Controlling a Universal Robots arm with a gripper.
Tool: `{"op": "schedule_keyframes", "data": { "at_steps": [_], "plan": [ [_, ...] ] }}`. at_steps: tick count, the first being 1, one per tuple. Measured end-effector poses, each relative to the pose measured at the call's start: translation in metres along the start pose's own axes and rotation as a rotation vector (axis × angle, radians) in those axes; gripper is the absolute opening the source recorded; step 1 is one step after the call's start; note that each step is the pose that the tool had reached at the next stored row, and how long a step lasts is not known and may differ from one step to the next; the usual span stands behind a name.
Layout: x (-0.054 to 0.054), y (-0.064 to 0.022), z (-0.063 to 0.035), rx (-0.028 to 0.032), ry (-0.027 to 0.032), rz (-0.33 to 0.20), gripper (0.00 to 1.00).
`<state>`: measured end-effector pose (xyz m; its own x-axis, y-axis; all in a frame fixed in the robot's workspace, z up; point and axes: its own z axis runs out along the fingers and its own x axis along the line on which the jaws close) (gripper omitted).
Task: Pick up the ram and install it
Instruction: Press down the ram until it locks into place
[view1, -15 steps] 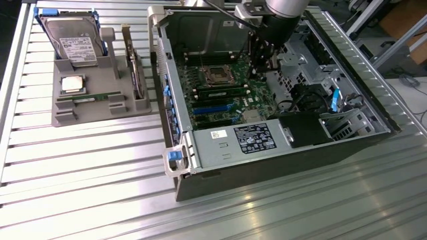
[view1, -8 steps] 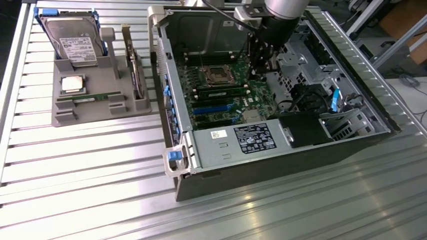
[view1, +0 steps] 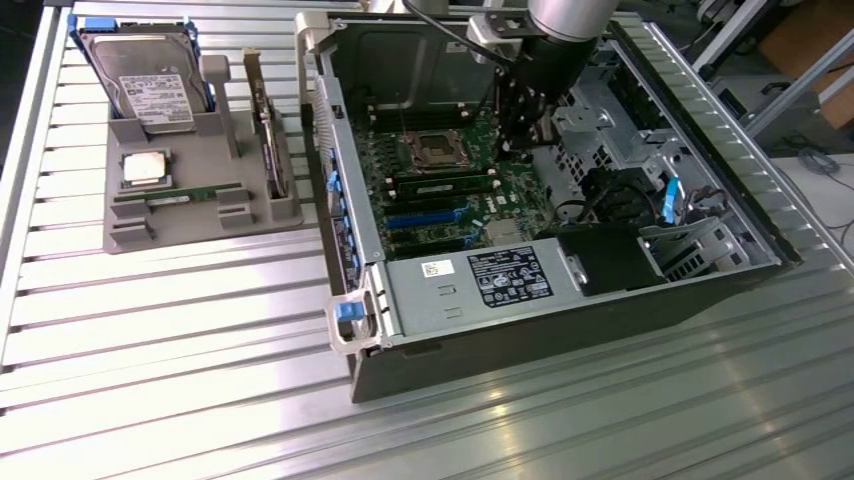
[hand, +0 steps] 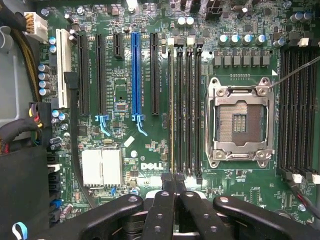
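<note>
One ram stands in a slot on the motherboard inside the open computer case, just in front of the empty CPU socket. In the wrist view this ram shows edge-on as a thin line in the slot bank beside the socket. My gripper hangs over the board, close to the socket. Its black fingers are shut together, and the gripper sits over one end of that slot bank with nothing visible between the fingers. A second, similar ram lies on the grey holder outside the case.
The grey holder also carries a hard drive and a square silver CPU chip. Inside the case are the power supply, cables and drive cages at the exterior view's right, and tall case walls around the board. Further memory slots flank the socket.
</note>
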<state>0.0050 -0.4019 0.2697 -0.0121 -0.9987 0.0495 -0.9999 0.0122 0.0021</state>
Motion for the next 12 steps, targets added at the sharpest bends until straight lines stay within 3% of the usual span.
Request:
{"op": "schedule_keyframes", "data": {
  "at_steps": [8, 12],
  "plan": [
    [-0.0003, -0.0007, 0.0049, 0.0000, 0.0000, 0.000, 0.11],
    [-0.0006, -0.0059, 0.0079, -0.0010, 0.0002, 0.000, 0.11]
  ]
}}
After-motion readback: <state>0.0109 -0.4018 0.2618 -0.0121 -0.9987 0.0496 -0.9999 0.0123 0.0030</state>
